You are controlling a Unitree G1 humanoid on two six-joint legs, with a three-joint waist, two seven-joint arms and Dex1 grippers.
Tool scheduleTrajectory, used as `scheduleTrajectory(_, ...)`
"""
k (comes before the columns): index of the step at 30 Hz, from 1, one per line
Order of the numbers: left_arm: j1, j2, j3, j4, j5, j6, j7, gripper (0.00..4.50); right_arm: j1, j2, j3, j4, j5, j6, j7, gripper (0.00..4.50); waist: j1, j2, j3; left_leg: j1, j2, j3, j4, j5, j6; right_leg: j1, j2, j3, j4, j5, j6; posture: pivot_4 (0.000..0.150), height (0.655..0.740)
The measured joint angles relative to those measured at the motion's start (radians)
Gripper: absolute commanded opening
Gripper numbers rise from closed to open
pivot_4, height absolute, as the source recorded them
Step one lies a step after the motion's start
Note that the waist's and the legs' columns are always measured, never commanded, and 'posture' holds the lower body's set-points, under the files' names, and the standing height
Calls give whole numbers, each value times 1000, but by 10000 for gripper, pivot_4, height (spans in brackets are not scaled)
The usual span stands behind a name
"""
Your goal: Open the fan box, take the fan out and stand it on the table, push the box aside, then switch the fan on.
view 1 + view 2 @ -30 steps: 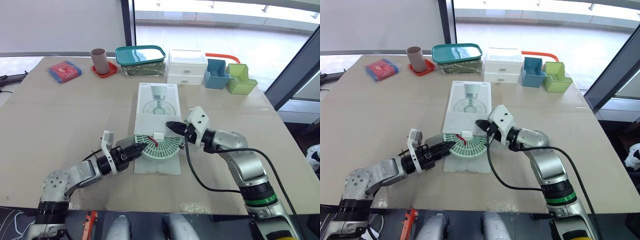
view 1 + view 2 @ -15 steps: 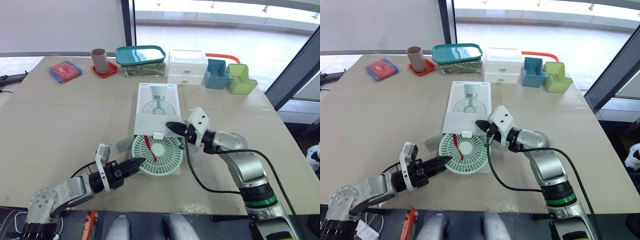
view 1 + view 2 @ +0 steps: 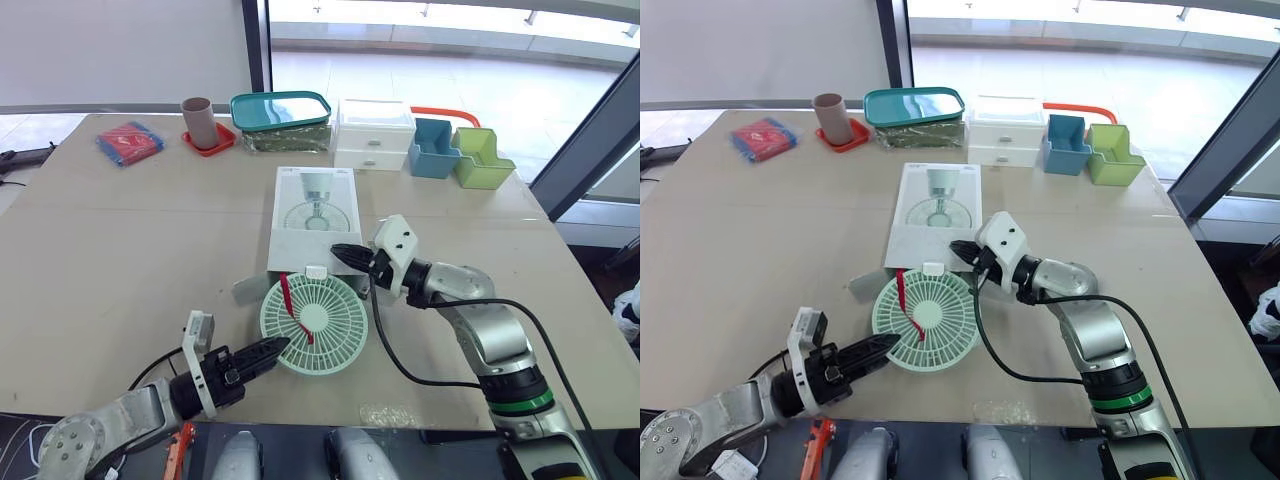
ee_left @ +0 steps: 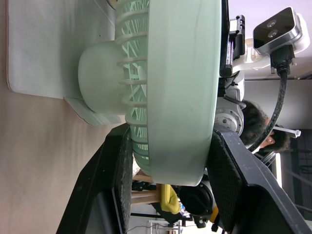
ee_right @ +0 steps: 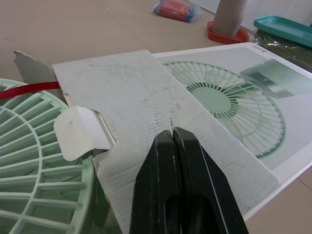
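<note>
Since a second ago the fan has slid out of the box toward the near edge, with the left arm drawn back along with it. From where I stand, the left claw (image 3: 279, 347) is clamped across the near rim of the fan (image 3: 314, 311), one side above the rim and one below. The fan lies grille-up on the surface (image 3: 120, 230), a red strap (image 3: 287, 298) across its face. Its far rim sits right at the open end of the box (image 3: 312, 215), under a small white tab (image 3: 316, 271). A grey flap (image 3: 247, 288) sticks out beside that opening. The right claw (image 3: 340, 252) is pinched shut, tips resting on the box top near the open end. Farther back, well apart from all this, stand a red pouch (image 3: 130, 141), a cup (image 3: 197, 120), a teal tray (image 3: 281, 110), white drawers (image 3: 375, 133) and two bins (image 3: 458, 152).
</note>
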Motion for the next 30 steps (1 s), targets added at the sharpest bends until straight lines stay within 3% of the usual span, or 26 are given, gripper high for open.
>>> scheduleTrajectory(7, 49, 112, 0, 0, -4, 30, -103, 16577, 0, 0, 0, 2, 0, -1, 1, 0, -1, 0, 0, 0, 0, 0, 0, 0, 0, 0, 0, 0, 0, -1, 0, 1500, 7400)
scheduleTrajectory(16, 94, 147, -3, -7, -11, 19, -136, 16577, 0, 0, 1, 2, 0, -1, 1, 0, -1, 0, 0, 1, 1, 1, -1, 0, 0, 0, 0, 0, 0, -1, 0, 1500, 7400)
scheduleTrajectory(17, 94, 163, -4, -7, -14, 20, -140, 24572, 0, 0, 1, 2, 0, -1, 1, 0, -1, 0, 0, 1, 1, 1, -1, 0, 0, 0, 0, 0, 0, -1, 0, 1500, 7400)
scheduleTrajectory(24, 43, 268, -7, 45, 8, 71, -223, 44738, -2, 0, 4, 5, 0, -3, 3, 0, 0, 0, 0, 1, 1, 1, -1, 0, 0, -1, 0, -1, 0, -2, -1, 1500, 7400)
scheduleTrajectory(30, -32, 326, -4, 68, 157, 107, -361, 44738, -7, 2, 6, 10, 0, -10, 15, 0, -4, 0, 0, 1, 1, 1, -2, 0, 0, -1, 0, -1, 0, -2, -2, 1500, 7400)
